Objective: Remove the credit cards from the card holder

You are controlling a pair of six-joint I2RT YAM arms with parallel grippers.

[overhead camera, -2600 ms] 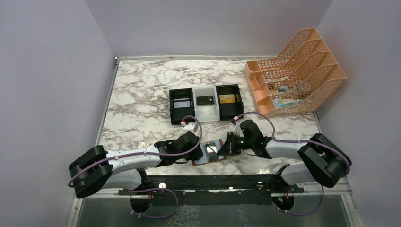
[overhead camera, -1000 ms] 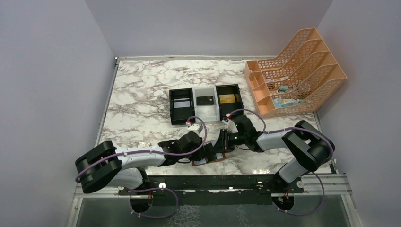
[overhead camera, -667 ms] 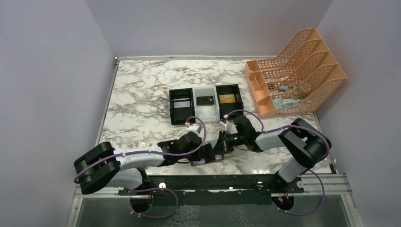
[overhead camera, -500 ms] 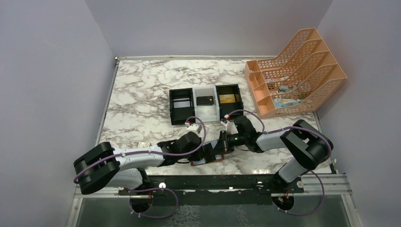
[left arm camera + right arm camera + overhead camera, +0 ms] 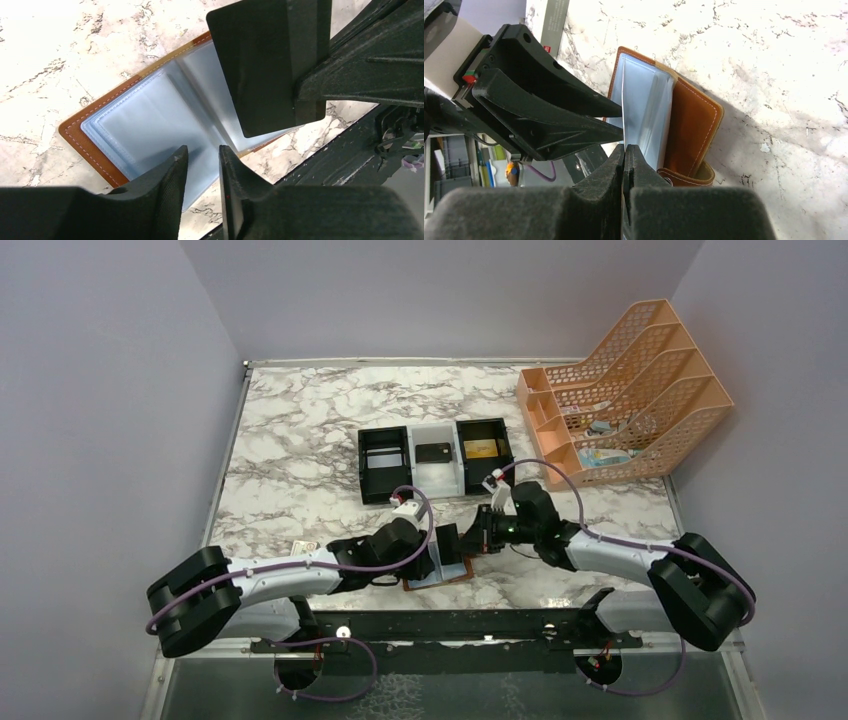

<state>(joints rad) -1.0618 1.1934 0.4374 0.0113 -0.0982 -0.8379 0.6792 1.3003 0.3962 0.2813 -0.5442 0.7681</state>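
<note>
While the card holder (image 5: pixel 145 130) lies spread open on the marble surface (image 5: pixel 300 430), at 6 o'clock close to the arms' bases, the right fingers (image 5: pixel 631 165) are pressed together on one edge of a credit card (image 5: pixel 250 70). The card is held tilted over the holder's pale blue pockets. It shows as a thin pale line from the right wrist and as a dark rectangle from the left wrist. Whether it touches the pockets cannot be told.

The left fingers (image 5: pixel 181 165) stand only a narrow gap apart, their tips over the blue pocket on the holder's other half. Whether they bear down on it is unclear. Seen from above, the left arm reaches in from 9 o'clock and the right arm from 3 o'clock, and the two sets of fingers are close together over the holder.

At 12 o'clock from the holder sits a three-compartment tray (image 5: pixel 384 465), with a gold card (image 5: pixel 481 449) in its right compartment. An orange file rack (image 5: pixel 640 390) stands at 2 o'clock.
</note>
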